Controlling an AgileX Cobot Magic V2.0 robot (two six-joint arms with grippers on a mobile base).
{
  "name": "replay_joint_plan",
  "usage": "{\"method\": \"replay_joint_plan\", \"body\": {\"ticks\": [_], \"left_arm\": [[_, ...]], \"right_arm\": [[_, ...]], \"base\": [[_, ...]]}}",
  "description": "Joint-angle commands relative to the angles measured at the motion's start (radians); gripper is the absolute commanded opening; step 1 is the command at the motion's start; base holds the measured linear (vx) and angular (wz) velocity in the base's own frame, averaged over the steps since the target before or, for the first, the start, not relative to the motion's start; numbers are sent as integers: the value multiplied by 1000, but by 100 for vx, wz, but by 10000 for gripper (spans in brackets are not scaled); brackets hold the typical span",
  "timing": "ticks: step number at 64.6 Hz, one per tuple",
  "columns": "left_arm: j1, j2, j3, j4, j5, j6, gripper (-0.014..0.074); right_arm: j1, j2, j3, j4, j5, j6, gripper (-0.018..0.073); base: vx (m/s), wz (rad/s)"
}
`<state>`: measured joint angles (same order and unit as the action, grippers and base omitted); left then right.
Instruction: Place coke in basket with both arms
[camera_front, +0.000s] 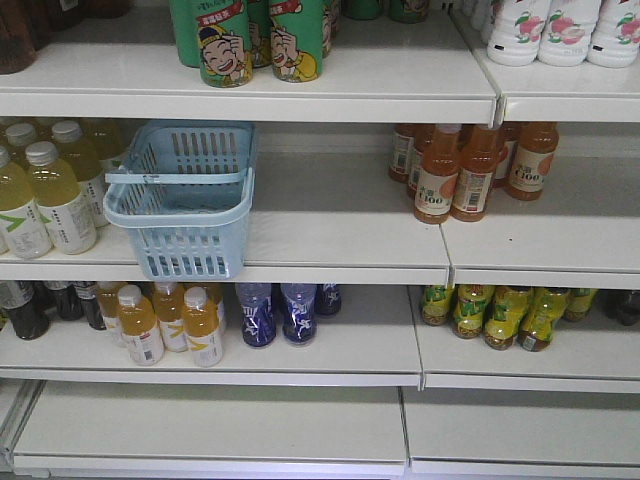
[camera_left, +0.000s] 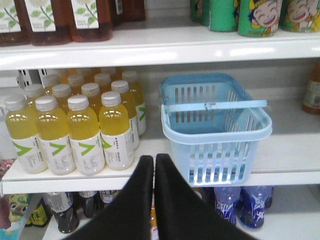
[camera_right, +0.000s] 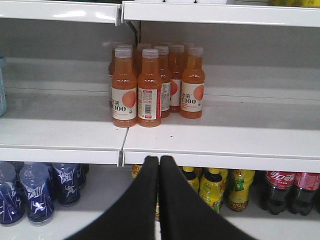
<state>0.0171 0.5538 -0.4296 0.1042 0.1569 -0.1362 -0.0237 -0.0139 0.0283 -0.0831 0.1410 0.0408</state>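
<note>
The basket (camera_front: 190, 250) stands upright on the middle shelf (camera_front: 340, 250), its front edge jutting a little past the shelf lip. One handle (camera_left: 215, 106) lies flat across its open top, and nothing shows inside it. Yellow bottles (camera_front: 60, 200) are packed just left of the basket, and a cluster of orange bottles (camera_front: 460, 175) stands well to its right on the same level. Green cans (camera_front: 260, 40) sit on the shelf above the basket, and blue bottles (camera_front: 280, 312) on the shelf below it.

The coke (camera_right: 277, 192) is one shelf lower than the basket and far off to its right, beyond the orange bottles (camera_right: 145, 90). Two red-wrapped bottles stand there side by side, next to yellow-green bottles (camera_right: 212, 187), with their caps hidden behind the shelf edge.

The left gripper (camera_left: 154, 161) sits in front of the basket (camera_left: 215, 160) and slightly left of it, fingers pressed together and holding nothing. The right gripper (camera_right: 159, 161) is off to the basket's right, facing the orange bottles, its fingers likewise pressed together on nothing. Neither touches the coke.
</note>
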Motion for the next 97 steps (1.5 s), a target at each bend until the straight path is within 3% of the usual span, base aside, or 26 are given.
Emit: {"method": "replay_joint_plan", "body": {"ticks": [1,39,48,68,77,86,90,97], "left_arm": [[0,47,-38,-4,-86,-17,-6],[0,58,-38,-9,-97,-38,30],[0,58,-54,-8,-60,-30,129],[0,58,-88,7,-31,-3,502],[0,58,-88,0,-33,-6,549],[0,58,-88,-137,-36,-74,538],[0,76,-88,-259,-49,-109,533],[-11,125,-88,-551,-67,-116,521]], "right_arm": [[-3,-14,11,-2,-78,-4,-10],[-3,-14,11,-2,-78,-4,-10],[-3,-14,11,-2,-78,-4,-10],[-3,-14,11,-2,-78,-4,-10],[-3,-14,11,-2,-78,-4,-10],[-3,-14,11,-2,-78,-4,-10],[-3,-14,11,-2,-78,-4,-10],[-3,-14,11,-2,-78,-4,-10]], "base": [[0,0],[0,0],[0,0],[0,0],[0,0],[0,0],[0,0],[0,0]]}}
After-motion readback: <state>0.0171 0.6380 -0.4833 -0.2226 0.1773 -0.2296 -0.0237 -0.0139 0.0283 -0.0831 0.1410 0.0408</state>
